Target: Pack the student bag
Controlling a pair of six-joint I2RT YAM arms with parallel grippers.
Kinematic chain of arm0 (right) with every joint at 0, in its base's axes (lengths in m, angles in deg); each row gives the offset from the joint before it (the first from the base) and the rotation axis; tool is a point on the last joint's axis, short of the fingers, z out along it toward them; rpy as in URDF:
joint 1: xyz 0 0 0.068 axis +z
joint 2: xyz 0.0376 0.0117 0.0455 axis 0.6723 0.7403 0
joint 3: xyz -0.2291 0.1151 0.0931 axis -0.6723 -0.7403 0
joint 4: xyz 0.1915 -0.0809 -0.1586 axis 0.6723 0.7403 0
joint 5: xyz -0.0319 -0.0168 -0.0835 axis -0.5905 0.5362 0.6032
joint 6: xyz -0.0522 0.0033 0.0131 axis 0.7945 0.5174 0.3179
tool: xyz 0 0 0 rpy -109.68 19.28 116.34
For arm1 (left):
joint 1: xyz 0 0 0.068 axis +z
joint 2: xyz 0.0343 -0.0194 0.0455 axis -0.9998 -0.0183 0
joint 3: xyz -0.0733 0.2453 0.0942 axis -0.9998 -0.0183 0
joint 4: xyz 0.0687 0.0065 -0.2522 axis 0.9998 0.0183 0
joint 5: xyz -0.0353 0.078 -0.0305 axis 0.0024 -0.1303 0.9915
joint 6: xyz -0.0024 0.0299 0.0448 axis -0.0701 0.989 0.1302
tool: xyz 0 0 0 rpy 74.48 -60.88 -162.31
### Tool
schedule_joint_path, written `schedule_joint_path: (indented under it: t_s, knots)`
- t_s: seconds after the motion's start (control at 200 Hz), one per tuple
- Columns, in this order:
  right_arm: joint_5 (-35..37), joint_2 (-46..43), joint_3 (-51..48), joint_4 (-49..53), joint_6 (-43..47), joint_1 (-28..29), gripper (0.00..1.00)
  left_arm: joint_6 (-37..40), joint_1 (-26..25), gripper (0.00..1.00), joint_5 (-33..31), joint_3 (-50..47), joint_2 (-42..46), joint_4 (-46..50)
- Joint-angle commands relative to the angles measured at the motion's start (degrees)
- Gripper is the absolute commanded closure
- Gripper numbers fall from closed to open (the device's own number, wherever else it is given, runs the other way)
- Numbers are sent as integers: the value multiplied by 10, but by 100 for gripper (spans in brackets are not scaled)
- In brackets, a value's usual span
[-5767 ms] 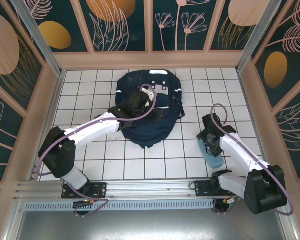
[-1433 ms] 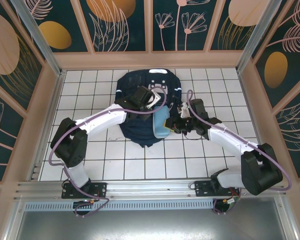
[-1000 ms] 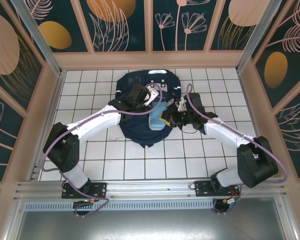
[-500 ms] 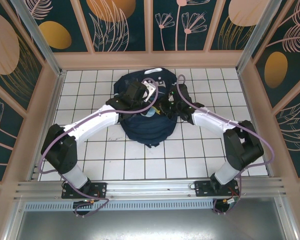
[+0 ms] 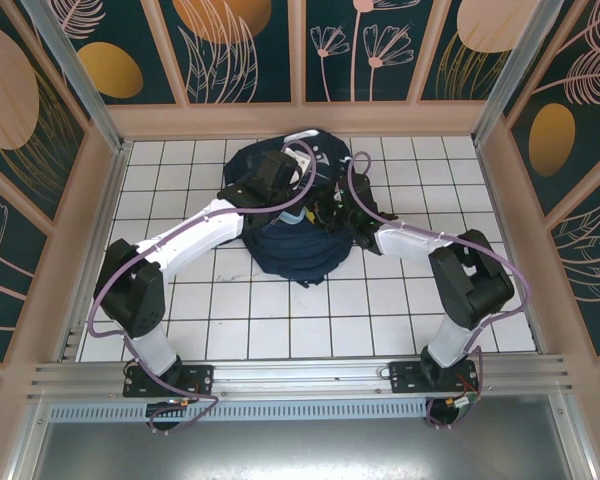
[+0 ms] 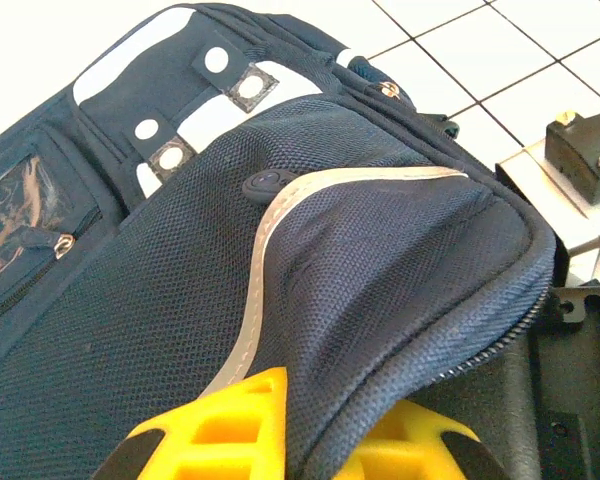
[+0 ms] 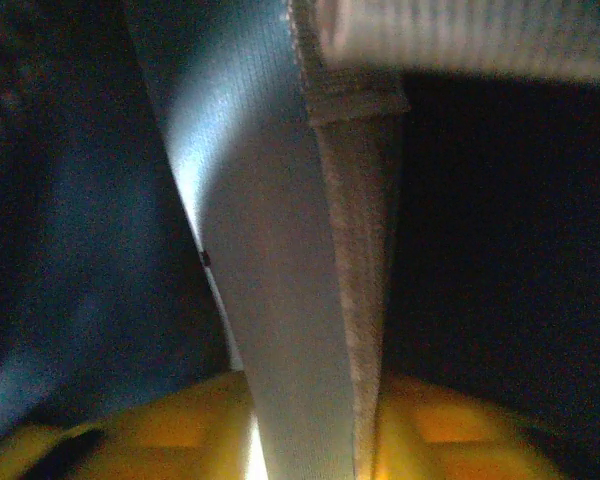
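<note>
Left tool (image 6: 315,445): closed. Its yellow fingers (image 6: 225,430) pinch the zip edge of the bag's (image 6: 160,280) mesh flap, with navy fabric running between them. In the overhead view the left tool (image 5: 280,185) sits on the far left part of the bag (image 5: 295,255), with the flap raised under it.

Right tool (image 7: 300,445): a pale blue flat item (image 7: 270,250) stands on edge between its yellow fingers (image 7: 130,435), and dark fabric surrounds it on both sides. Whether the fingers press on the item or stand just off it cannot be told. In the overhead view the right tool (image 5: 328,210) reaches into the bag from the right, just beside the left tool.

Bag: it lies on the white tiled surface (image 5: 230,330), at the far middle near the back wall and between the two arms. It is bunched, with its near part spread toward the arm bases.

Seen from the left wrist:
- A grey reflective stripe (image 6: 280,210) curves across the mesh flap.
- A small dark stud (image 6: 265,182) sits beside the stripe.
- White strips with small squares (image 6: 205,105) cross the panel beyond the flap.
- A clear pocket (image 6: 20,215) shows at the left edge.
- The zip (image 6: 510,335) is open along the flap's rim.
- Tiles of the surface (image 6: 520,60) show past the bag.
</note>
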Motion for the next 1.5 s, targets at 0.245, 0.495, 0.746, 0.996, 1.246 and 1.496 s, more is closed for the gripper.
schedule_joint_path:
  t_s: [0.245,0.495,0.746,0.996,1.246,1.496]
  knots:
    - [-51,-110,-160,-120,-23,-68,37,-44,-19,100,44,36,32,-51]
    - [-68,-185,-180,-51,7,-82,42,-40,-20,100,77,40,18,-47]
    - [-51,-180,-150,41,39,-80,72,-34,-19,100,95,49,15,-47]
    - [-86,-121,-89,27,70,-53,84,-33,-19,100,101,50,15,-45]
    - [-68,-50,-44,-17,58,-20,90,-36,-19,100,124,50,16,-49]
    - [5,0,-43,-163,19,-9,90,-45,-19,100,132,46,15,-45]
